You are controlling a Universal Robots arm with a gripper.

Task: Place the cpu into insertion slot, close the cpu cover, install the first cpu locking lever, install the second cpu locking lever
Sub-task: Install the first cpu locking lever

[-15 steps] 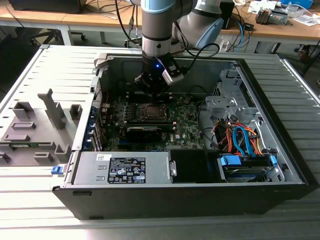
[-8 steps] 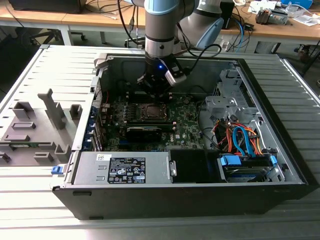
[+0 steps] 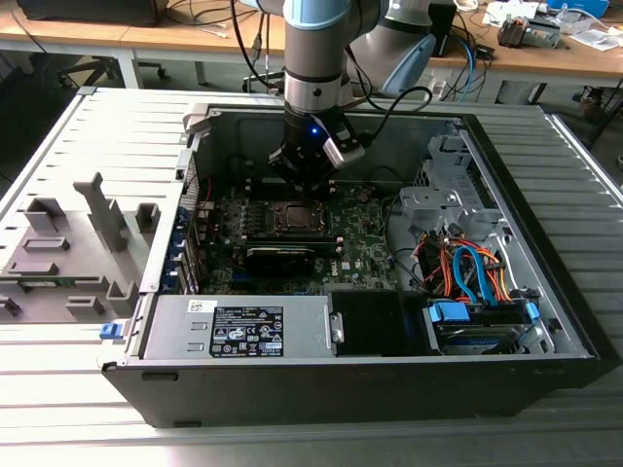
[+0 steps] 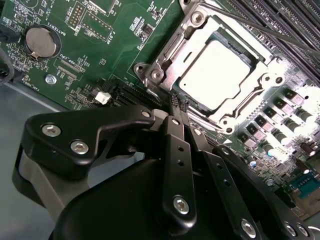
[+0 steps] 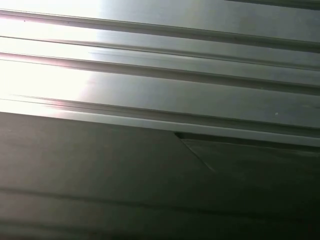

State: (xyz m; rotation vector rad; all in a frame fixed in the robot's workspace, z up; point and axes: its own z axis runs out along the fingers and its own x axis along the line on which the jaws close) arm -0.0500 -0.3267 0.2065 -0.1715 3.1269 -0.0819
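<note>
- I'm looking down into the open computer case (image 3: 545, 321) in the exterior view, and my gripper (image 3: 304, 177) is hanging just above the processor socket on the motherboard (image 3: 360, 243).
- In the second wrist view the cpu (image 4: 217, 75) is sitting flat in the insertion slot, its dull silver top showing through the window of the frame, so I'm counting the first step as done.
- The cpu cover (image 4: 200, 37) is lying down around the chip, its silvery frame flat over the socket edges; I'm judging the cover closed.
- My gripper (image 4: 178, 104) is reaching toward the near edge of that frame, fingers (image 4: 172, 107) pressed together at the tips with nothing between them that I can make out.
- Those tips are sitting right at the socket's edge, where I'm judging a locking lever runs; I'm not able to tell whether they are touching it or just beside it.
- I'm not able to say whether either lever is latched: the thin rods along the frame are too hard to trace.
- So I'm reading this as the lever stage, with both latchings unconfirmed.
- The first wrist view is giving me ribbed grey metal, nothing of the socket.
</note>
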